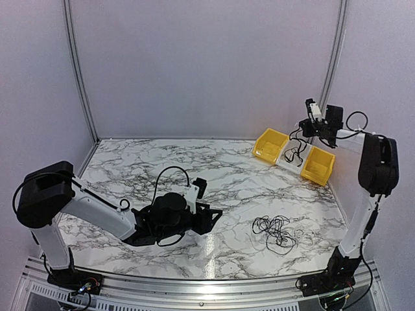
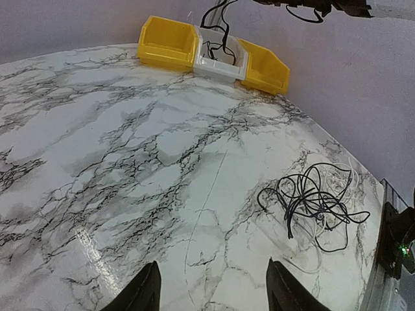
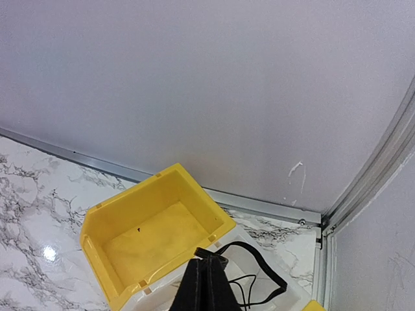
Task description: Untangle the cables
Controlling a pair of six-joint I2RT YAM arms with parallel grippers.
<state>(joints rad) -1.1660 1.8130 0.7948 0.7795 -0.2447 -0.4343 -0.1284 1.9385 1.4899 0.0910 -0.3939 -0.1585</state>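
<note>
1. Right end effector: clenched, grasping a single cable. It is raised above the white bin, which sits between two yellow bins at the far right of the tabletop. The cable hangs from the fingers down into the white bin.
2. Left end effector: released, holding nothing. It hovers low over bare tabletop, with the fingers pointed toward the bins.
3. Tangle of cables: lies on the tabletop near the right arm's base, well apart from both end effectors.

Progress assessment: one strand appears separated and is at the white bin. The tangle, with several looped strands, is not yet undone. Most of the task is outstanding.
</note>
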